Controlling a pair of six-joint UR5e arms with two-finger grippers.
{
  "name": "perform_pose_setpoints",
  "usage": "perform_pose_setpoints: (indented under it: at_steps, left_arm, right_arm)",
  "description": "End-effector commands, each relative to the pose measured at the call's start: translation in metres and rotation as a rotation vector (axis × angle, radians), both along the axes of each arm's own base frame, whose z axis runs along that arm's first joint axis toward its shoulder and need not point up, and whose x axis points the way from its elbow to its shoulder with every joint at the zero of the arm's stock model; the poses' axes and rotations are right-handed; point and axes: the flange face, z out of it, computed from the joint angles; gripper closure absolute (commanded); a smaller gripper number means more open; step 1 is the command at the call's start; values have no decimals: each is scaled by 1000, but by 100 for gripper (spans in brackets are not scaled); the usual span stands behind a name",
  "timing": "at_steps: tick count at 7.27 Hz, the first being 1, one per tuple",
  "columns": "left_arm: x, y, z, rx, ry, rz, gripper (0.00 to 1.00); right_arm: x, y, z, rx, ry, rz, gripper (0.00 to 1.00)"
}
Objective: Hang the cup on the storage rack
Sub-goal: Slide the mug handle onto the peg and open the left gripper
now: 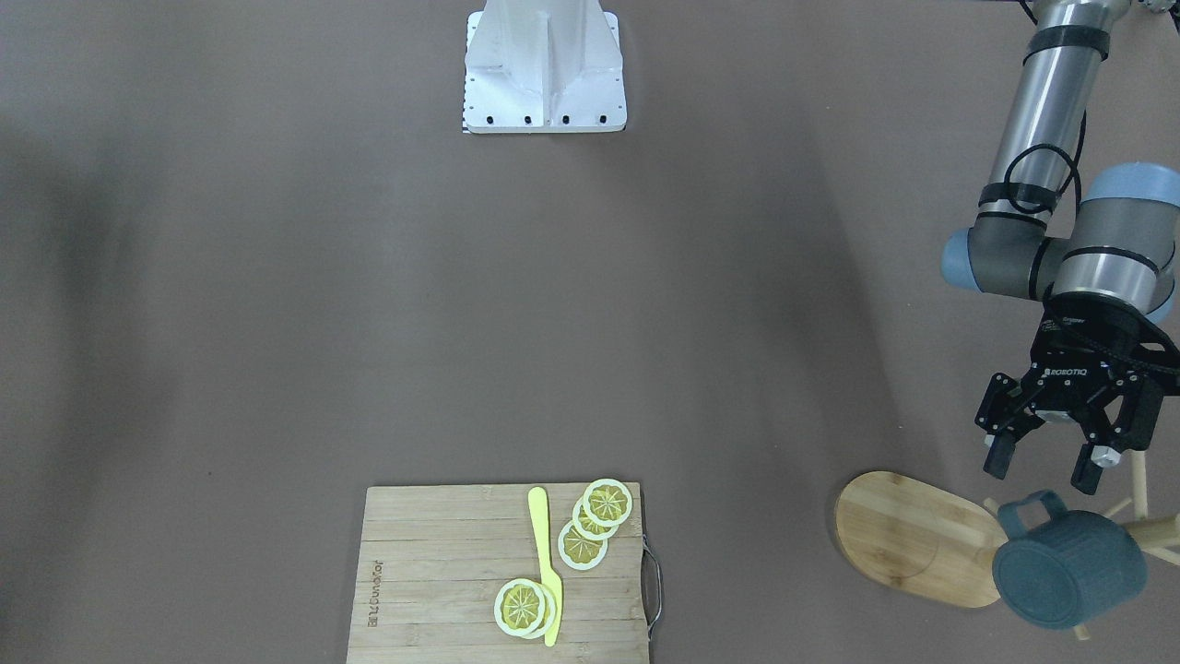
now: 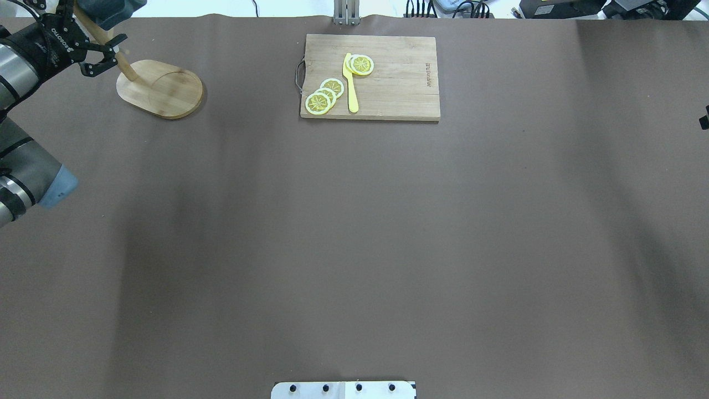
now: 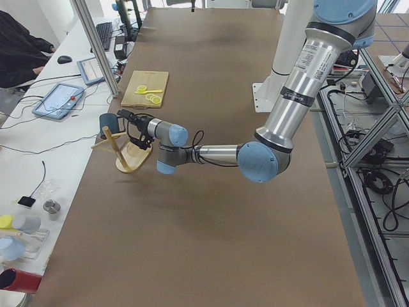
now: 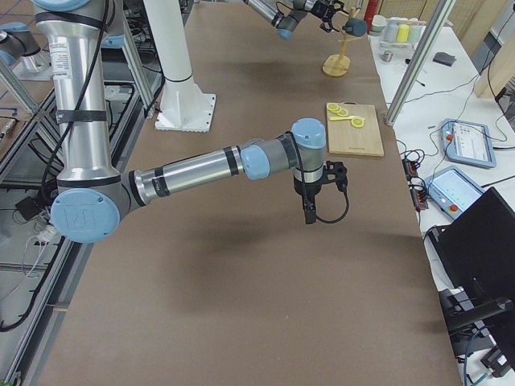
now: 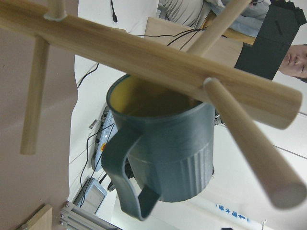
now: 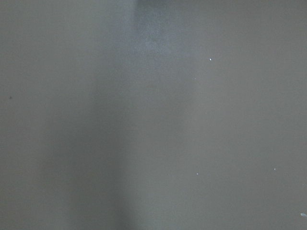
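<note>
The cup (image 1: 1069, 572) is up on the rack (image 1: 913, 539), apparently hung with a peg inside its mouth, though the hook point is hard to see. The left gripper (image 1: 1042, 468) hovers just beside the cup near the rack's pole, fingers spread and holding nothing. The right gripper (image 4: 310, 211) hangs well away from the rack, beyond the cutting board (image 1: 433, 572). Its fingers are spread.

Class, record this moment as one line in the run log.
cup: on storage rack, no peg through handle | left pincer: open, clear of cup | right pincer: far from rack, open
</note>
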Motion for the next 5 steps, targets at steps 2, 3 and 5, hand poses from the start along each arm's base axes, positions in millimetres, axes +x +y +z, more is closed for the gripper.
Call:
perform_pose_setpoints:
  at_steps: [2, 3, 5]
  left_arm:
    - [-30, 43, -17, 47, 62, 17, 1]
    - [-44, 60, -22, 68, 65, 33, 1]
    - [-84, 102, -42, 127, 88, 29, 1]
  right_arm:
    - [1, 2, 2, -3, 0, 0, 0]
    - [2, 3, 4, -5, 0, 0, 0]
    - [2, 4, 5, -9, -2, -1, 0]
